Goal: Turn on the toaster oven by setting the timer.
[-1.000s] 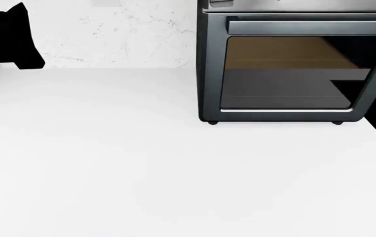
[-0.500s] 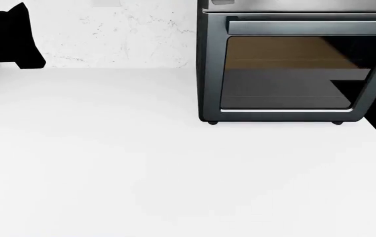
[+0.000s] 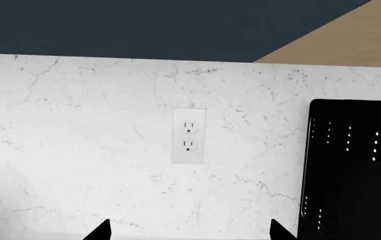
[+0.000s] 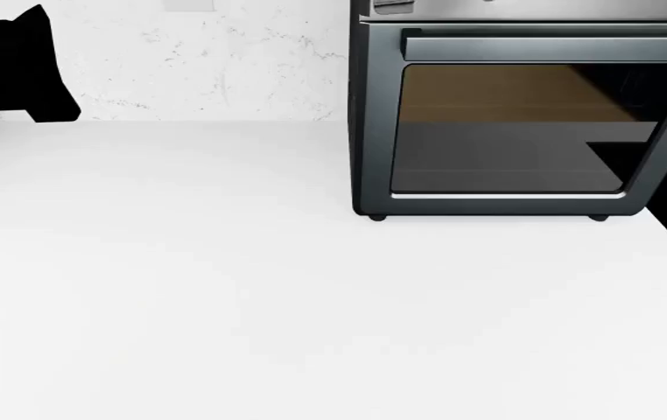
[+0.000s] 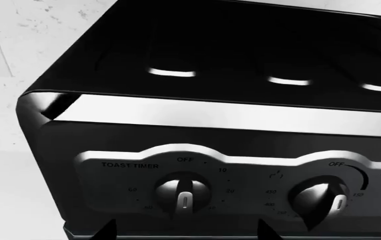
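Domestic kitchen, simulated: white countertop backed by a marble-veined backsplash in which a wall outlet is set; toaster oven is stood on it, dark cabinetry mounted above

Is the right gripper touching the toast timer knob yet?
Apart. In the right wrist view both fingertips sit at the frame's edge, with the timer knob on the toaster oven between and beyond them, panel visible all round it.
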Robot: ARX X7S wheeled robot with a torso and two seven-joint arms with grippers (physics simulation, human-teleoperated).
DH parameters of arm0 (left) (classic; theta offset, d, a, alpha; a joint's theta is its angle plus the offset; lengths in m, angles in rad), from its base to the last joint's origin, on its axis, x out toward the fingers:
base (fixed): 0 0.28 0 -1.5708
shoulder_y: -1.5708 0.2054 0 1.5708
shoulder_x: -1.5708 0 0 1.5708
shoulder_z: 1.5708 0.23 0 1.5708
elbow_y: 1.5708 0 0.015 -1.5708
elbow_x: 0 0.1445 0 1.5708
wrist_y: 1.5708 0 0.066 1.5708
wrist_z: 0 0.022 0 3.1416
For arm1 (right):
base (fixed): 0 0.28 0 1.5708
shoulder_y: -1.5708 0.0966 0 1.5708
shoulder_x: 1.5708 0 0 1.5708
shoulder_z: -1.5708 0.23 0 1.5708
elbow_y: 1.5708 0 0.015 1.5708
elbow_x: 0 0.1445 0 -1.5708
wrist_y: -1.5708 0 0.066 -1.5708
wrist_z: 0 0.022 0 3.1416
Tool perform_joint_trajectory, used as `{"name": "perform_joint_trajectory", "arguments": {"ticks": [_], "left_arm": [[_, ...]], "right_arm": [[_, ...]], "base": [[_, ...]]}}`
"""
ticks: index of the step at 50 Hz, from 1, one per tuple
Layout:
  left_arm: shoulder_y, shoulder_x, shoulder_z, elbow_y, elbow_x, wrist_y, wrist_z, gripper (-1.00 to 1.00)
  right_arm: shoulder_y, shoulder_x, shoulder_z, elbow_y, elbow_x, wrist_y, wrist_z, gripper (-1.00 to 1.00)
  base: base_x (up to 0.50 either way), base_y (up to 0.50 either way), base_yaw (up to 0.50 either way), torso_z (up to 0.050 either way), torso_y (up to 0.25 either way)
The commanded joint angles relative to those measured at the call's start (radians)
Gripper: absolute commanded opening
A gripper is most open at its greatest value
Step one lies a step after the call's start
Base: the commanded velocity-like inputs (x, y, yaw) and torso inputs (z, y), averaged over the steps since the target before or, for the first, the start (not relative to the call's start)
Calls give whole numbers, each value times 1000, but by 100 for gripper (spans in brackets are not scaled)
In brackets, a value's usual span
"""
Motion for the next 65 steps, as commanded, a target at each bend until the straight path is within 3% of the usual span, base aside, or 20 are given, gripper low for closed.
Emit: {"name": "perform_joint_trajectory", "arguments": {"ticks": [1,18,19,49,65], "left_arm": [[3,-6,2,2,-4,6,-2,100],[2,-8,11,0,-2,15,-3,100],[5,-12,7,3,-8,15,-6,100],[19,-25,10,11,-15,30,-7,100],[10,-19,28,1,-3,36,-2,100]], "right_arm": [[-1,-5,-5,6,-4,-2,-7,100],[-5,-26,-42,27,-63,-16,-65,100],[-5,-26,-39,33,-63,-24,-63,-100],[-8,-24,-40,32,-72,-44,-78,-100],[-12,-39,35,135,8,-111,-42,-100]], "base": [[0,0,0,0,0],[0,0,0,0,0],[0,0,0,0,0],[2,0,1,0,0],[6,1,4,0,0]]}}
